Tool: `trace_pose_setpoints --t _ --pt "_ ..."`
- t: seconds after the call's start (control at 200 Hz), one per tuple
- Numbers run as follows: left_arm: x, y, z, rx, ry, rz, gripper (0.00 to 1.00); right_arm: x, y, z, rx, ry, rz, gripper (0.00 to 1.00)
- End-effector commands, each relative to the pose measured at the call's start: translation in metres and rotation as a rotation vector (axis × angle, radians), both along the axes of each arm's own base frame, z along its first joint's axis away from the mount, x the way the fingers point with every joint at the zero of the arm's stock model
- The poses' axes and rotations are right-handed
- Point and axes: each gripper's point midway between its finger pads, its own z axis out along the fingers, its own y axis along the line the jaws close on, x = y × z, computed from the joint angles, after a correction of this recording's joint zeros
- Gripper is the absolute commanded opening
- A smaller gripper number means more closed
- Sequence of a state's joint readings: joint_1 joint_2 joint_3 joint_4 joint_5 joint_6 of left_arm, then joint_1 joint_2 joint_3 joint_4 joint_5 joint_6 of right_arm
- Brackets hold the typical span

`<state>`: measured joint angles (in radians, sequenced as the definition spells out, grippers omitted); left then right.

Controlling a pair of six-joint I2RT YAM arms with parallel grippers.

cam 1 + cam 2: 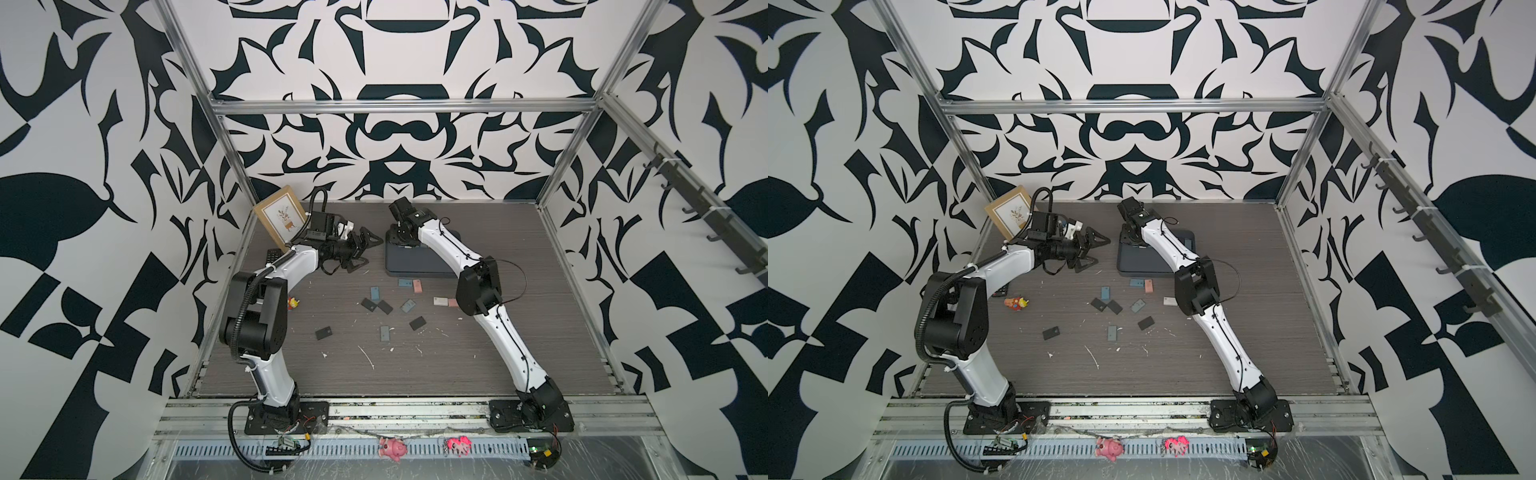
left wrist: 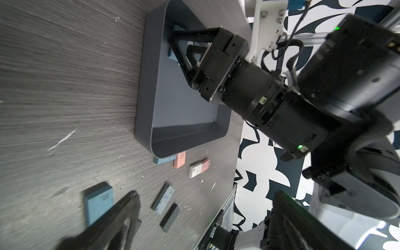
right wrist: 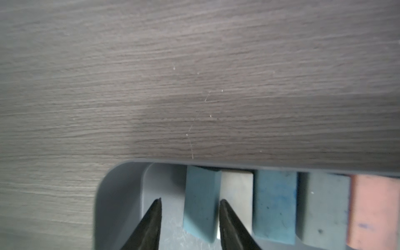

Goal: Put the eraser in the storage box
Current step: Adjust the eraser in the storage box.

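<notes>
The blue eraser [image 3: 200,190] leaned in the storage box's [image 3: 116,194] eleven o'clock corner, with the right tool [image 3: 190,201] released around it, a gap showing. The left tool [image 1: 368,252] gaped empty at the box's nine o'clock. A light, rubbery, grippy block, I judged; pinch its flat sides.

Black-and-white patterned walls [image 1: 395,137], grey woodgrain tabletop [image 1: 457,365]

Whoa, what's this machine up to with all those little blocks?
The right arm's claw is down inside the shallow dark grey plastic storage box, its jaws parted around a tilted light blue rectangular eraser beside a row of others already stored. The left arm's claw hangs wide open above the dark wood-grain table, holding nothing. Many more erasers lie scattered there.
</notes>
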<state>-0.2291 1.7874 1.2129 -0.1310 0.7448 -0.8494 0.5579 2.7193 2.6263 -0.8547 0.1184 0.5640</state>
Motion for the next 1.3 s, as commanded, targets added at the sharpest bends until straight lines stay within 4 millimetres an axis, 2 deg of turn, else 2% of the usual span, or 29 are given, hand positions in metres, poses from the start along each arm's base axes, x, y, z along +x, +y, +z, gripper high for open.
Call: trace_pose_setpoints --t 0.0,0.165,1.295 --pt "0.002 0.001 0.011 -0.018 -0.022 0.0 0.99 0.004 0.005 0.011 0.018 -0.028 0.01 0.47" --pt "0.003 0.001 0.012 -0.019 -0.025 0.001 0.99 0.004 0.005 0.008 0.019 -0.024 0.01 0.47" --pt "0.002 0.001 0.014 -0.022 -0.026 -0.002 0.99 0.01 0.017 0.025 0.081 -0.061 0.015 0.5"
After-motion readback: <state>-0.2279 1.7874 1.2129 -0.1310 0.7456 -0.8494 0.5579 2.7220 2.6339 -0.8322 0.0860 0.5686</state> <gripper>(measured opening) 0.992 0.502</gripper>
